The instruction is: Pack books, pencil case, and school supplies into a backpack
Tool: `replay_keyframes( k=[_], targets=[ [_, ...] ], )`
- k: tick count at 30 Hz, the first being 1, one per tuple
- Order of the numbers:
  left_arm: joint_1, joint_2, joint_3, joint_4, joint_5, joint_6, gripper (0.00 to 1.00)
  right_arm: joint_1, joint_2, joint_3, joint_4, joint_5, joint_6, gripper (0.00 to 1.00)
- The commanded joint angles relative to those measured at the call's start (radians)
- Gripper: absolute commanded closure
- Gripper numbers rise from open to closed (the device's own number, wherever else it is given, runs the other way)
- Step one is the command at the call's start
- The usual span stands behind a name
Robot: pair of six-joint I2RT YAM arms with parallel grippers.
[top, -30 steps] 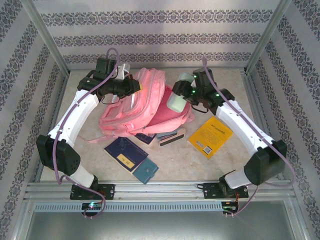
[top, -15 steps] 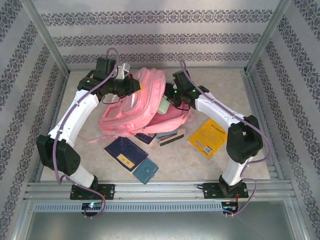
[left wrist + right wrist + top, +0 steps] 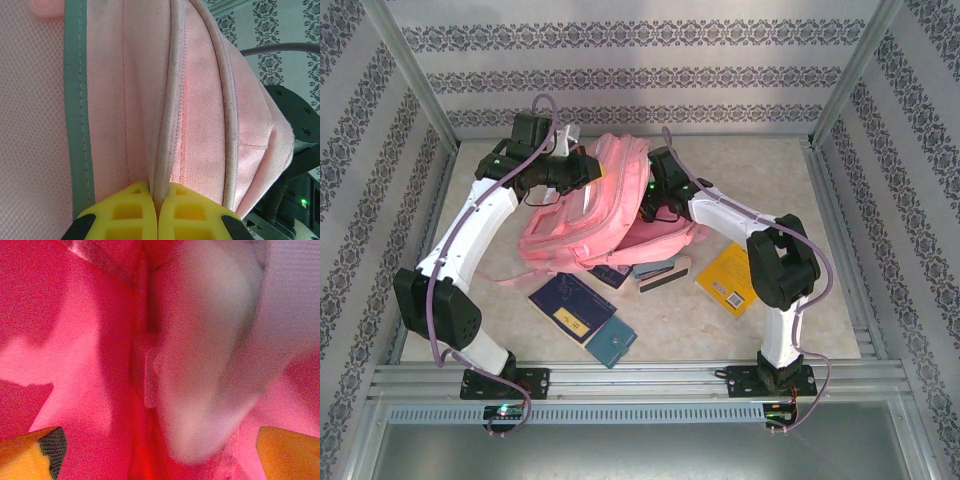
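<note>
The backpack (image 3: 570, 235) has its rim pinched tight in the left gripper (image 3: 157, 220); if that slips, the mouth flops shut. Inside, the right gripper (image 3: 160, 452) stands wide, with the blurred pencil case (image 3: 210, 350) just ahead. Its 2 fingers might drag it out.

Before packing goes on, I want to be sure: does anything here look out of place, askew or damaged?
Nothing looks damaged or spilled. One small oddity: a dark navy book seems tucked partly under the near edge of the pink backpack, only a corner showing.
</note>
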Motion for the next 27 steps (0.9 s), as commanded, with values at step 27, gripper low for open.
replay_keyframes(
  k=[27],
  targets=[
    [-0.008, -0.054, 0.049, 0.058, -0.010, 0.038, 1.00, -0.095, -0.604, -0.254, -0.469, 0.221, -0.457, 0.10]
  ],
)
